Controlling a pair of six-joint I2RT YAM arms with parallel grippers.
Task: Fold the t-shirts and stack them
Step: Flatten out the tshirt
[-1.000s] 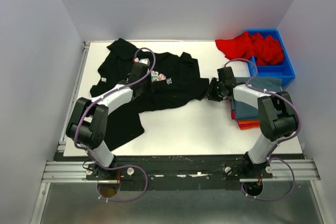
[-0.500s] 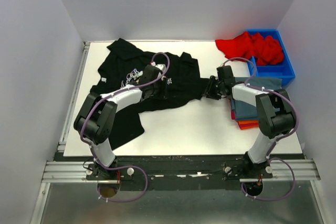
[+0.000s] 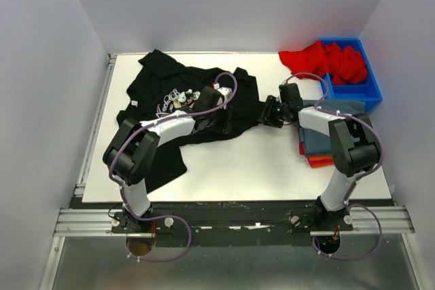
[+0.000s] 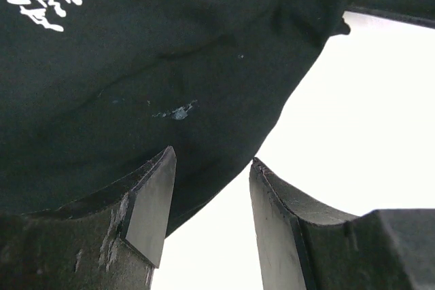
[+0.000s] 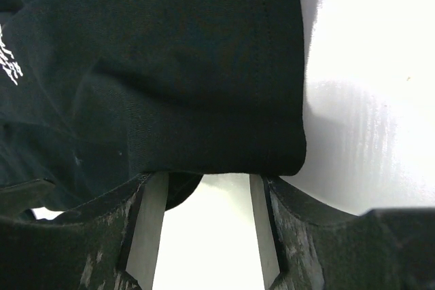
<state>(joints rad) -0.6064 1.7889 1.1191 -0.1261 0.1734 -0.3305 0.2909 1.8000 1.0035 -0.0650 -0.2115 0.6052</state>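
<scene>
The left gripper (image 3: pixel 223 119) is low over the black shirt (image 3: pixel 156 73). Its two fingers (image 4: pixel 153 215) are apart, about half way open. They hold nothing. In the left wrist view the black shirt (image 4: pixel 170 52) fills the space in front of the gripper (image 4: pixel 207 219). The edge of the cloth dips in between the fingers, and the white table (image 4: pixel 380 134) shows in the gap and off to the gripper's right.

The right gripper (image 3: pixel 266 112) is down at the sleeve end of the same shirt. Its fingers (image 5: pixel 146 229) are also apart, about half way open, and they hold nothing. In the right wrist view the sleeve edge of the black shirt (image 5: pixel 170 66) lies just in front of the fingertips of the gripper (image 5: pixel 207 229). Bare table (image 5: pixel 367 100) shows between them.

The black shirt lies spread out and crumpled, and its small chest print (image 3: pixel 180 96) sits to the left of the left gripper.

Behind the right gripper, near its arm, a folded blue-grey shirt (image 3: pixel 326 134) lies on top of an orange one (image 3: pixel 319 161). Past that gripper, red shirts (image 3: pixel 319 58) hang out of a blue bin (image 3: pixel 370 89).
</scene>
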